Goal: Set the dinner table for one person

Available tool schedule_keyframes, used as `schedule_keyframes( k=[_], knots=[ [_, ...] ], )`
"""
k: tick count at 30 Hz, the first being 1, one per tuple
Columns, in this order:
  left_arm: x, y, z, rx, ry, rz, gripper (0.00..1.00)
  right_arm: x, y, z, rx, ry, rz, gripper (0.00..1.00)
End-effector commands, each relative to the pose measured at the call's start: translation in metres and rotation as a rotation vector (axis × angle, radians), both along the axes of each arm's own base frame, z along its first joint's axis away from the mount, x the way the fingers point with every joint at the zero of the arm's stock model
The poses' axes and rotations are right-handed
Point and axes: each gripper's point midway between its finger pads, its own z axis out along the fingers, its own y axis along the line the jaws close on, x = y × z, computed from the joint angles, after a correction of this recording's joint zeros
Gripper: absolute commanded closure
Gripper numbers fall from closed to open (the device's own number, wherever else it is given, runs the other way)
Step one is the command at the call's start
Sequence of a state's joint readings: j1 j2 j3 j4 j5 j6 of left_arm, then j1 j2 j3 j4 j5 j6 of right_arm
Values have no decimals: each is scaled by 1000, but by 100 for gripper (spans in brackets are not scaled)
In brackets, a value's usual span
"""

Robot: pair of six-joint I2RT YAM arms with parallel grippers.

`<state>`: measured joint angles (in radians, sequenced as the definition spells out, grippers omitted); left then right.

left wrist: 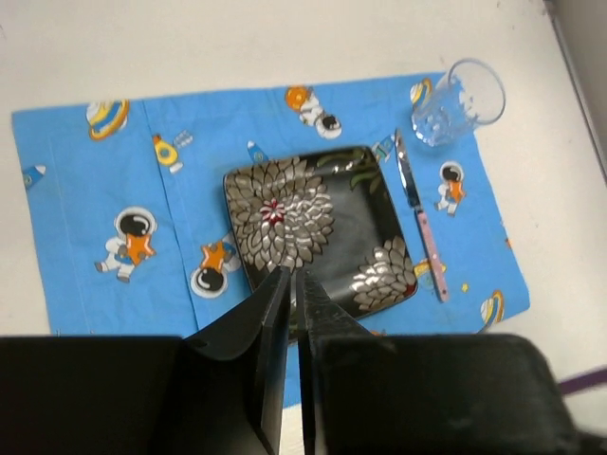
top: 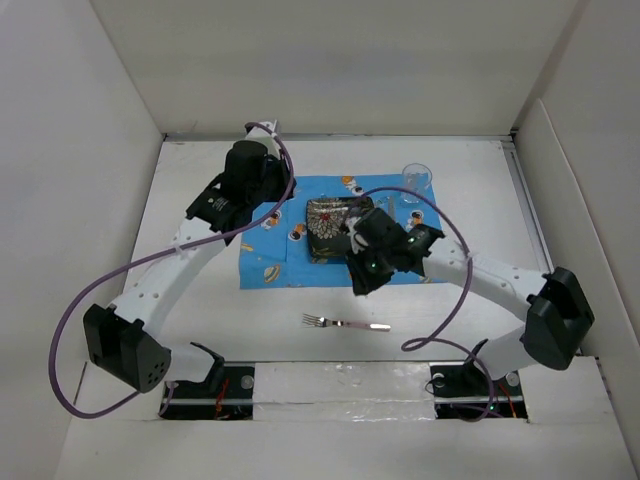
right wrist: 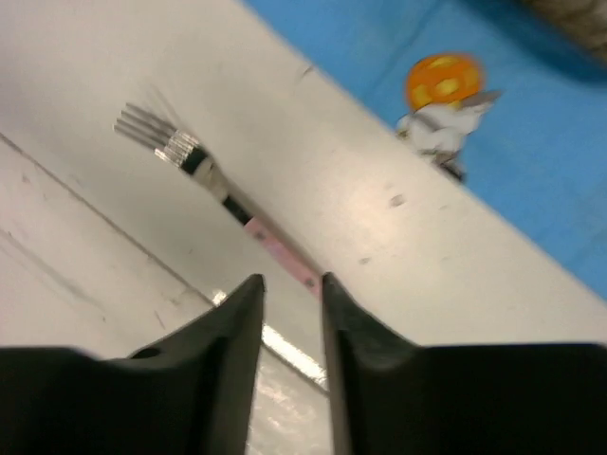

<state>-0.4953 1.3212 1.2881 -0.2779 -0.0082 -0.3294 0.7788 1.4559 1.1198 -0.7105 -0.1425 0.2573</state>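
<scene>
The white dinner table (top: pixel 470 190) carries a blue cartoon-print mat (top: pixel 270 255) with a black flower-pattern square plate (top: pixel 328 225) on it. In the left wrist view the plate (left wrist: pixel 322 227) has a pink-handled knife (left wrist: pixel 422 227) to its right and a clear glass (left wrist: pixel 460 100) at the mat's far right corner. A pink-handled fork (top: pixel 345 323) lies on bare table in front of the mat. My left gripper (left wrist: pixel 292 275) is shut and empty, high above the mat's far left part. My right gripper (right wrist: pixel 291 282) is open and empty, just above the fork (right wrist: pixel 218 190) at its handle.
White walls enclose the table on three sides. The glass (top: pixel 417 180) stands close to my right arm's cable. The silver tape strip (top: pixel 340 385) marks the near edge between the arm bases.
</scene>
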Motion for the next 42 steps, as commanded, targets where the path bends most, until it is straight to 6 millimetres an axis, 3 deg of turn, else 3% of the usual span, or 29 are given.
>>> schedule_keyframes(
  k=[1, 2, 4, 10, 14, 19, 22, 23, 26, 28, 31, 32, 35, 36, 37, 38, 39, 41, 42],
  knots=[
    [13, 5, 36, 4, -93, 32, 94, -29, 8, -21, -62, 43, 101, 57],
    [16, 10, 44, 3, -109, 45, 91, -35, 13, -23, -60, 49, 129, 49],
    [21, 18, 49, 13, -119, 65, 90, -51, 24, -27, -76, 55, 188, 43],
    [30, 32, 108, -18, -239, 107, 83, -66, 25, -62, -167, 115, 223, 41],
    [33, 32, 117, -19, -257, 106, 82, -72, 22, -82, -223, 163, 235, 41],
    [31, 32, 106, -13, -234, 109, 82, -84, 18, -103, -285, 219, 246, 42],
    [26, 33, 95, -15, -214, 105, 82, -88, 20, -110, -305, 201, 251, 60],
    [26, 33, 95, -14, -214, 107, 82, -87, 22, -110, -298, 200, 249, 77],
    [23, 37, 95, -11, -214, 119, 82, -95, 42, -97, -263, 181, 287, 100],
    [19, 40, 98, -10, -221, 122, 82, -105, 50, -84, -256, 183, 324, 100],
    [16, 46, 103, 2, -232, 140, 81, -101, 75, -43, -173, 141, 354, 100],
    [16, 49, 107, 8, -242, 154, 81, -89, 87, -21, -128, 108, 342, 100],
    [11, 64, 123, 36, -275, 203, 80, -50, 100, 4, -72, 71, 246, 100],
    [8, 70, 128, 47, -280, 222, 79, -32, 116, 16, -24, 41, 214, 100],
    [3, 81, 147, 52, -319, 264, 76, 1, 128, 25, 34, 38, 108, 100],
    [2, 81, 146, 55, -315, 264, 76, 2, 130, 26, 40, 34, 108, 100],
    [-2, 84, 155, 46, -334, 273, 75, 20, 149, 33, 85, 26, 67, 100],
    [-9, 85, 167, 23, -360, 267, 73, 53, 163, 37, 115, -2, -11, 100],
    [-13, 86, 172, 11, -370, 264, 73, 77, 176, 62, 170, -54, -73, 100]
  ],
)
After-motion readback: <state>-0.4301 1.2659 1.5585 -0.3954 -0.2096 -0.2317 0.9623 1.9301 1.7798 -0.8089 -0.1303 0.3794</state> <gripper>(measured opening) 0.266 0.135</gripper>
